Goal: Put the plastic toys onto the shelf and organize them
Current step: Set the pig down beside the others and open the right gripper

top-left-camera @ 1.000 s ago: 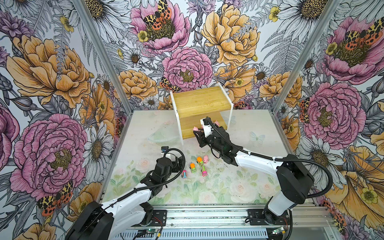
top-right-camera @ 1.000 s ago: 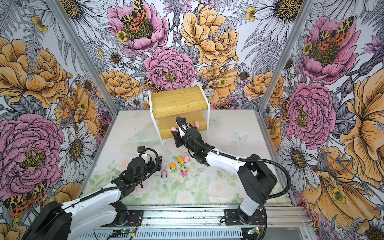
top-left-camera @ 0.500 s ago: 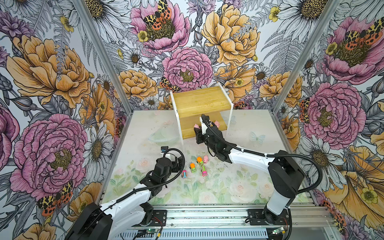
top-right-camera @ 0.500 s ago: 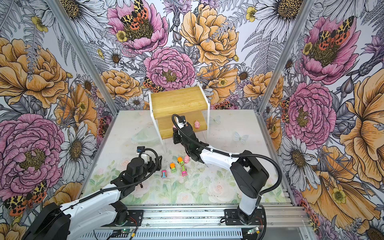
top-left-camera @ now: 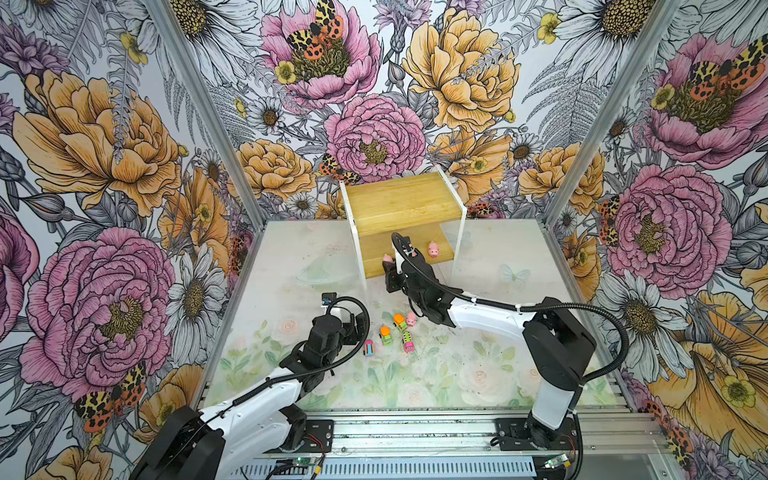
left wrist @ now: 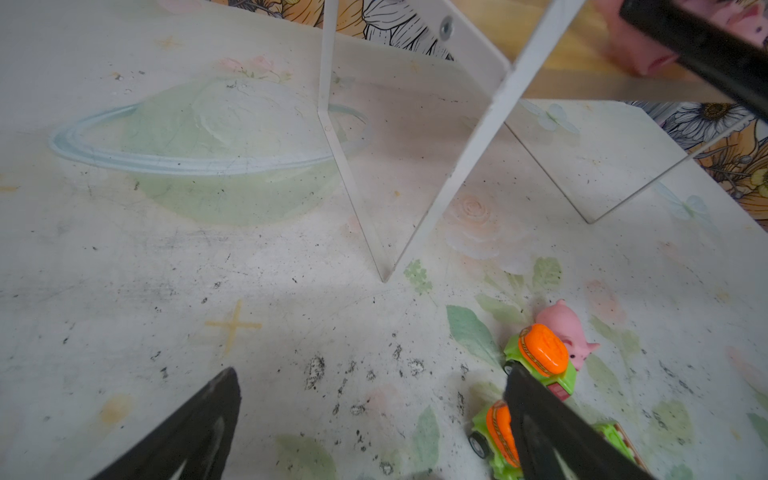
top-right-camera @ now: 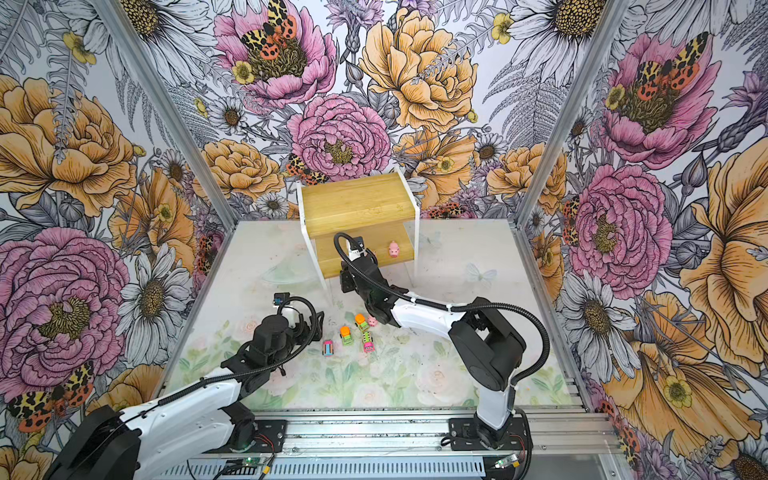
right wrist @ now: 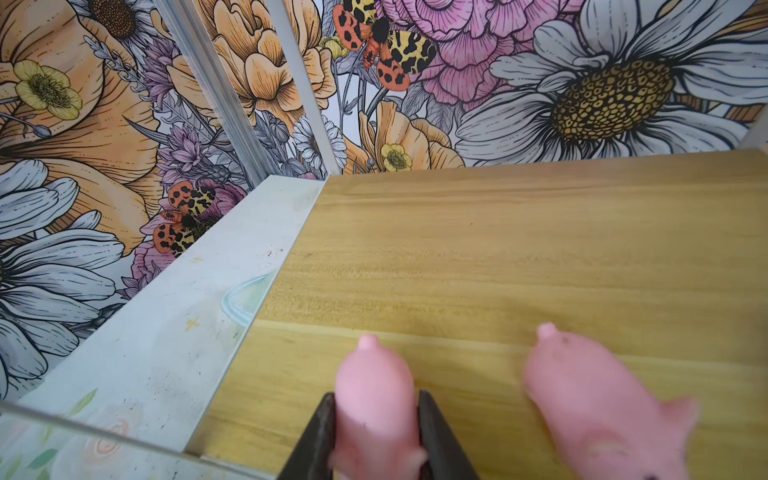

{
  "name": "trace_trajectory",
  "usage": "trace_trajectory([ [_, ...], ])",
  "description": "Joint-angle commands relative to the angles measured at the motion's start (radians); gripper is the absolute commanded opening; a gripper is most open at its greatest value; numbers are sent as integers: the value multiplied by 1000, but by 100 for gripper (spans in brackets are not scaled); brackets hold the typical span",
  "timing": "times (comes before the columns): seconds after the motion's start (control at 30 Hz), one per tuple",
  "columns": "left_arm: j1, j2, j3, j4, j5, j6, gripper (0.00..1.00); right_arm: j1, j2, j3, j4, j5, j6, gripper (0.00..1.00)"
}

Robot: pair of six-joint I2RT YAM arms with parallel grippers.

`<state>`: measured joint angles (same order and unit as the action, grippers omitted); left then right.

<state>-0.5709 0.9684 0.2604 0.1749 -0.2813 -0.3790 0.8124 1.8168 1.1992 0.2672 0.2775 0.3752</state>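
The right arm (top-left-camera: 490, 316) has been folding its elbow inward while reaching at the shelf (top-left-camera: 399, 203). The left tool (left wrist: 370, 419) is hovering wide and empty over the tabletop (left wrist: 208, 291) beside a green truck (left wrist: 540, 353). The right tool (right wrist: 376, 397) is pinching a pink pig (right wrist: 374, 374) near the front left corner of the lower board (right wrist: 478, 291), well apart from another pig (right wrist: 582, 399). Releasing this near the edge is risking a tumble.

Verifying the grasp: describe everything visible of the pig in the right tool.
Small, smooth, pale pink pig, plastic-looking, rounded body with a small nub at its far end. The right tool is shut on its flanks, both dark fingers touching it. It is low over the shelf's lower bamboo board, apart from a second pig. Whether it touches the board cannot be told.
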Motion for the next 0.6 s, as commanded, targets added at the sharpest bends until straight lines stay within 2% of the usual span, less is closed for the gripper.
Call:
trace_trajectory([
  [0.0, 11, -14, -12, -5, 15, 0, 99, -2, 30, 43, -17, 31, 4, 33],
  [0.27, 11, -16, -11, -6, 14, 0, 99, -9, 43, 54, -32, 48, 8, 34],
  [0.57, 13, -16, -10, -7, 13, 0, 99, -11, 29, 38, -42, 48, -3, 51],
])
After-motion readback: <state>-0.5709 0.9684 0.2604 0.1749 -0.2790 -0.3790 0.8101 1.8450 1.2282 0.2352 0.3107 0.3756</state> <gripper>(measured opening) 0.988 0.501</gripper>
